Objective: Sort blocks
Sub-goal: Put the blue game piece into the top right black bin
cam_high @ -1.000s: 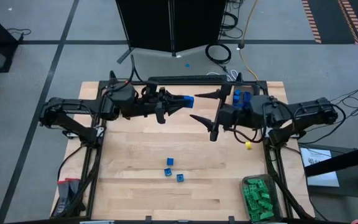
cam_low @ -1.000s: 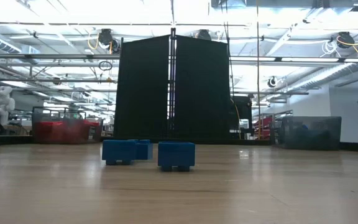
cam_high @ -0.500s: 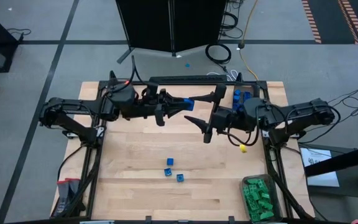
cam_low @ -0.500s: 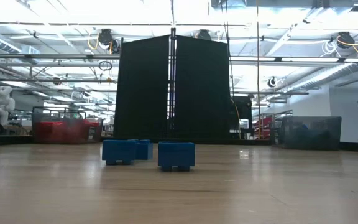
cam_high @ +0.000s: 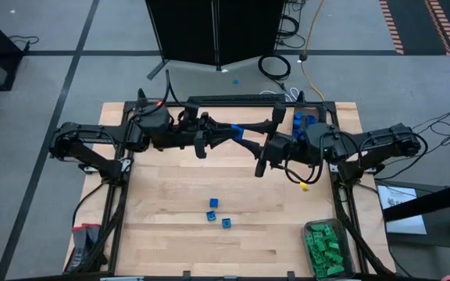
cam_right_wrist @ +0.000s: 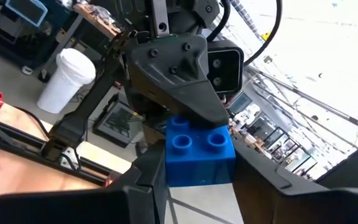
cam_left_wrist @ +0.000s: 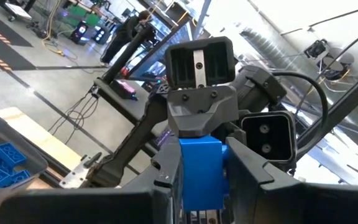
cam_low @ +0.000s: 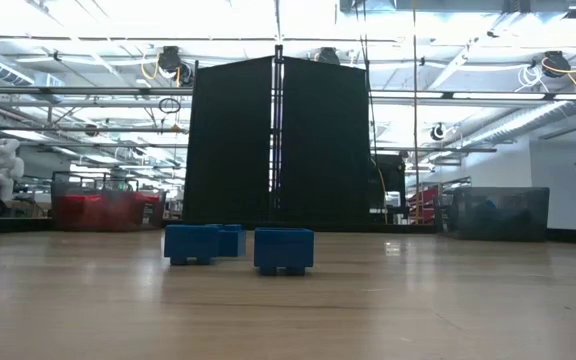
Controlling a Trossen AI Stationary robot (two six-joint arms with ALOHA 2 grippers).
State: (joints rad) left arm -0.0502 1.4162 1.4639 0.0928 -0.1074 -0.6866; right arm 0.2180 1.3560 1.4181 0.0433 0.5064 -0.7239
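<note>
The wooden table (cam_high: 170,203) carries both arms at its far half, where they meet nose to nose above the boards, apparently for a hand-over: the blue brick (cam_high: 238,133) hangs in the air between them, well clear of the surface.

At the far right corner sits a bin of blue bricks (cam_high: 300,121), and at the near right corner a bin of green bricks (cam_high: 325,248). By colour, the blue bin is my guess for where the held brick is bound. It lies on the right arm's side, which would explain passing the piece across.

The left gripper (cam_high: 229,131) is clamped narrowly on the brick; its wrist view shows the blue brick (cam_left_wrist: 199,167) pinched between both fingers. The right gripper (cam_high: 250,139) has both fingers flanking the same brick (cam_right_wrist: 199,152), pressed against its sides in the right wrist view, so both grippers appear to hold it at once.

The brick's studs (cam_right_wrist: 197,139) face up toward the right wrist camera. Its long axis seems to run crosswise to the line between the two arms, though the overhead view shows too little of it to be sure.

Three loose blue bricks (cam_high: 214,212) lie near the table's middle, unsorted. A small yellow piece (cam_high: 304,186) hangs just beside the right arm.
</note>
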